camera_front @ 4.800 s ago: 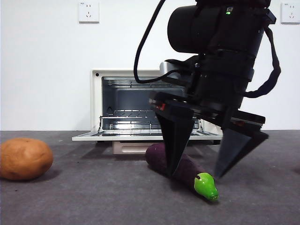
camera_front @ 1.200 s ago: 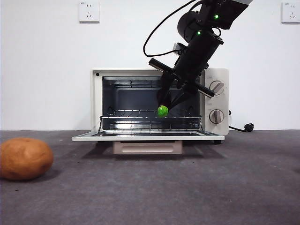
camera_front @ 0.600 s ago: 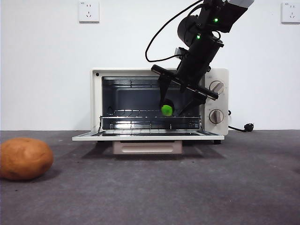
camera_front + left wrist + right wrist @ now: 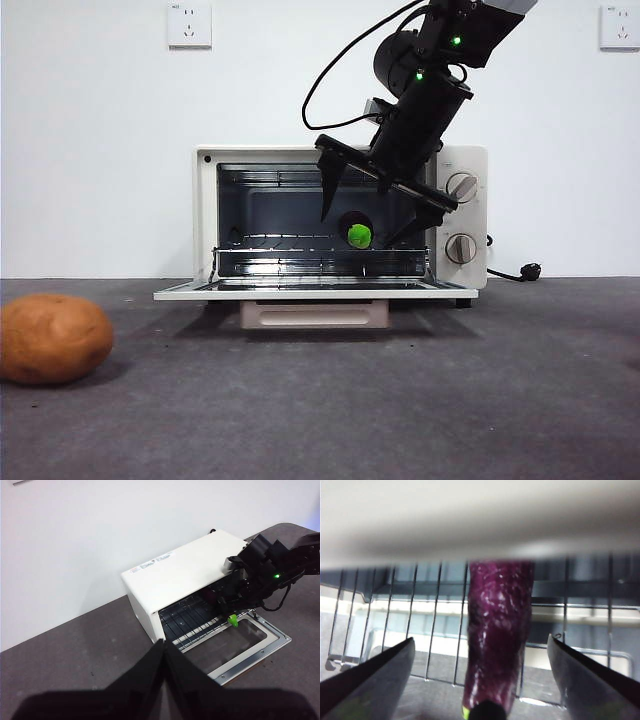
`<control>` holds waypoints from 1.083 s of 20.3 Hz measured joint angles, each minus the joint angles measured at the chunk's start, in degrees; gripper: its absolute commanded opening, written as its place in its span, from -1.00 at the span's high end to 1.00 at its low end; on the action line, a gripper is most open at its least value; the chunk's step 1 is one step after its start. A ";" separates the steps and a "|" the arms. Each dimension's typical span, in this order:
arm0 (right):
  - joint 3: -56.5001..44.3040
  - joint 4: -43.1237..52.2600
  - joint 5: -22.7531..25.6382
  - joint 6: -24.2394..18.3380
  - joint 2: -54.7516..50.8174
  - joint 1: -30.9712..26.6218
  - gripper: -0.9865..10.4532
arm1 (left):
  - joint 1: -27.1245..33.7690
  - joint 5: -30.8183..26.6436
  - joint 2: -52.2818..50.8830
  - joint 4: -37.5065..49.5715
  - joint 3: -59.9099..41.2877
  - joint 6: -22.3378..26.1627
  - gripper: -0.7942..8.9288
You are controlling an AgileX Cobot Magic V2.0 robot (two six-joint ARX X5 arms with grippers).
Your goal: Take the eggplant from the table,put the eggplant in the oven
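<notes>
White wall is filling the background in the front view, with two wall sockets (image 4: 190,24) sitting high up, one toward each top corner. Below it the table (image 4: 520,400), dark grey and faintly speckled, is stretching across the whole width. The oven (image 4: 205,215) is standing on it against the wall, its door (image 4: 315,292) lying folded down flat and its two knobs (image 4: 462,186) showing on the side panel. A black power cord (image 4: 520,272) is trailing out past the oven onto the table.

I am reaching my right gripper (image 4: 375,205) down into the oven's open mouth from above. My jaws there are standing spread wide apart, holding nothing. The eggplant (image 4: 497,640) is lying lengthwise on the wire rack (image 4: 385,625) between them, apart from both jaws, with its green stem cap (image 4: 359,236) pointing out toward the door. From my right wrist camera the purple body looks blurred, so I cannot be sure how far back it is reaching, though it seems to be running toward the rear of the cavity.

My left gripper (image 4: 164,652) is hanging back well clear of the oven, looking at it from the side, its two jaws pressed together at the tips with nothing between them.

A round orange-brown potato (image 4: 55,338) is sitting on the table, well apart from the oven.
</notes>
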 measured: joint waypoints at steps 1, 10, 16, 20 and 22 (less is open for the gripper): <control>0.00 -0.70 0.00 -0.13 -0.48 0.00 0.04 | 0.00 0.00 0.00 0.00 0.00 0.00 0.85; 0.00 -13.18 -0.13 -5.99 -11.10 0.39 0.04 | 0.00 0.00 0.11 0.00 0.00 0.00 0.85; 0.00 -20.63 -7.23 -9.64 -21.05 1.18 0.05 | -0.09 0.00 0.11 0.00 0.00 0.00 0.85; 0.00 -22.36 -8.22 -10.93 -28.96 1.22 0.06 | -0.09 0.00 0.11 0.00 0.00 0.00 0.85; 0.00 -22.80 -8.17 -11.54 -32.74 1.22 0.06 | -0.09 0.00 0.11 0.00 0.00 0.00 0.85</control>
